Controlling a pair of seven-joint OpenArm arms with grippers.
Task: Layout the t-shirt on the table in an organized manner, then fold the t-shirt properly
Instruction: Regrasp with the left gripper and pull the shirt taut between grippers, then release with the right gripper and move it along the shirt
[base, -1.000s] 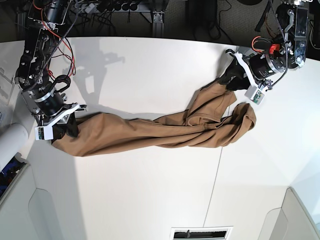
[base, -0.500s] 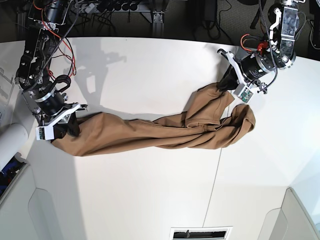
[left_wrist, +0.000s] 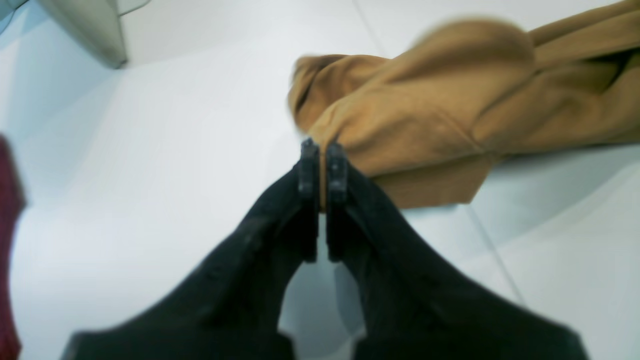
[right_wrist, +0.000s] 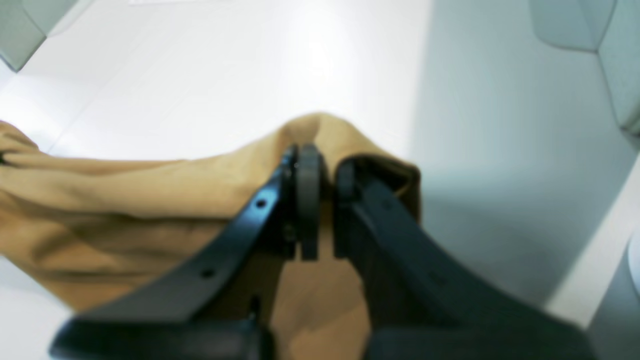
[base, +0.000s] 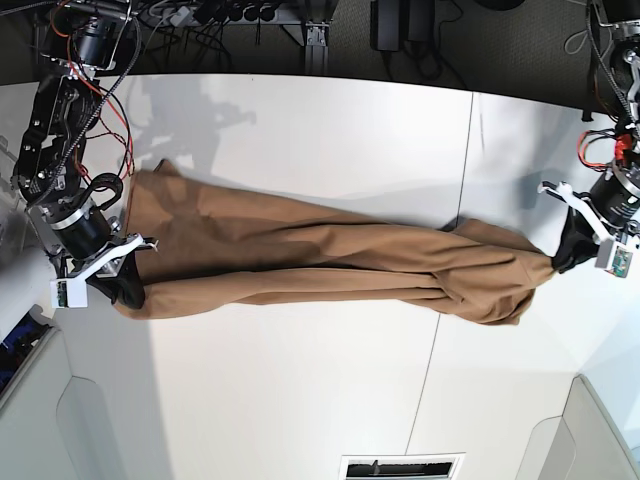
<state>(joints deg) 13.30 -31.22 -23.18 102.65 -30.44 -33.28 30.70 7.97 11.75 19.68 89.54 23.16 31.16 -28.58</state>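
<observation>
Base view: tan t-shirt (base: 320, 260) lay as a long rumpled band across the smooth white table (base: 300, 400), an end at each gripper. Left wrist view: left gripper (left_wrist: 322, 160) had black jaws pinched shut on a soft cloth edge. Right wrist view: right gripper (right_wrist: 320, 175) clamped a bunched fold.

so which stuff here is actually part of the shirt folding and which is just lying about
Part of the job:
- t-shirt, stretched in a long band between the arms
- table under it
- left pincer, shut on one end of the shirt
- right pincer, shut on the other end

Just lying about:
- grey-white bin at the table corner
- cables behind the far edge
</observation>
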